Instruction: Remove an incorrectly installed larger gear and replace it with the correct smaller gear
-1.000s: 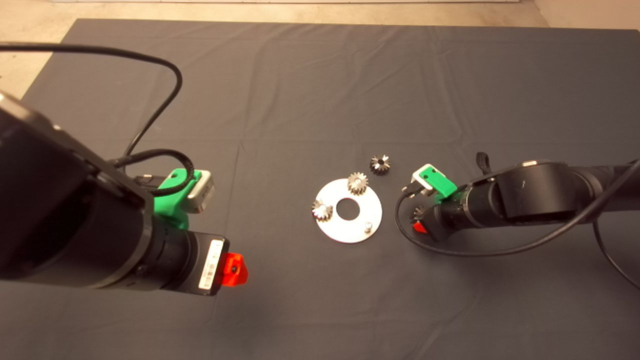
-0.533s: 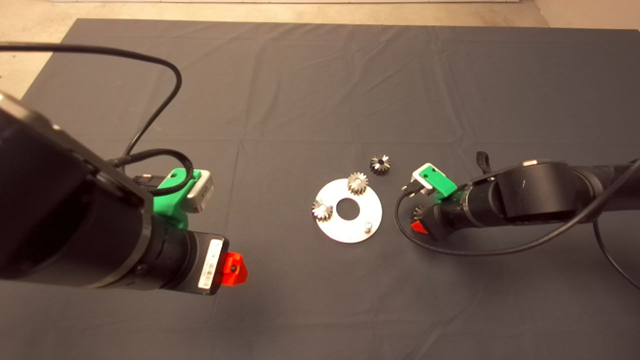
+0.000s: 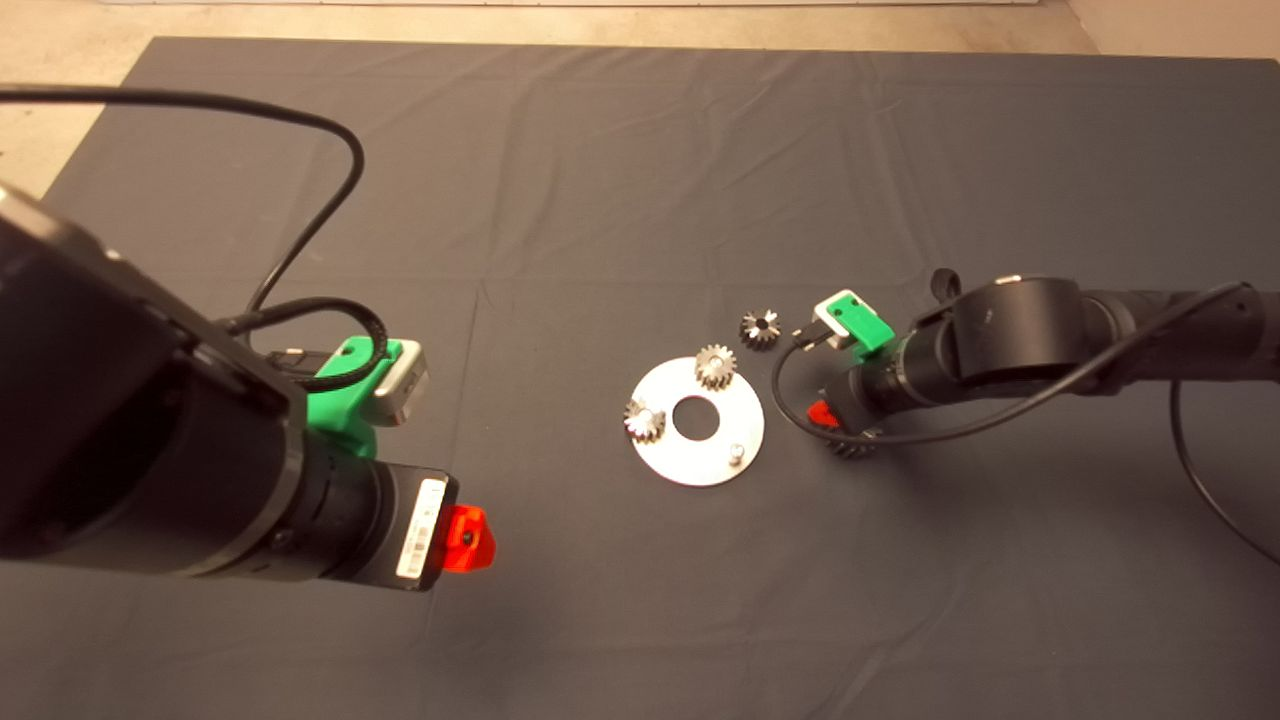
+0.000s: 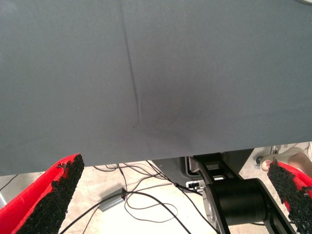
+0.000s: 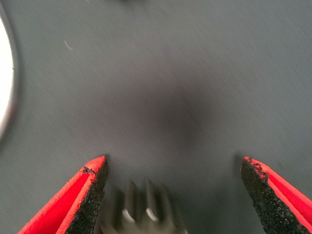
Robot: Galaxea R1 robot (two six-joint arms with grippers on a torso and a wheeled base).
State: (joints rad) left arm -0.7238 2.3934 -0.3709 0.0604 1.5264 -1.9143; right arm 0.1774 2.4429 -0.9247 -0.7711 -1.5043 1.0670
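Note:
A round silver plate (image 3: 665,462) lies mid-mat with two small gears on its pegs (image 3: 716,367) (image 3: 645,420) and one bare peg (image 3: 736,453). The loose smaller gear (image 3: 760,328), dark face up, lies on the mat just beyond the plate. The larger gear (image 3: 852,447) lies on the mat right of the plate, partly hidden under my right wrist. My right gripper (image 3: 826,418) hovers over it, open. In the right wrist view its teeth (image 5: 144,212) show low between the spread fingers (image 5: 173,163). My left gripper (image 3: 468,538) waits open at the left.
The plate's edge (image 5: 5,92) shows beside the right gripper. A black cable (image 3: 880,437) loops under the right wrist. The left wrist view (image 4: 173,163) shows the mat's edge, floor cables and the robot's base.
My right arm has swung toward the far side of the mat and slightly left. The larger gear now shows apart from the red finger, lying on the mat. The left arm has not moved.

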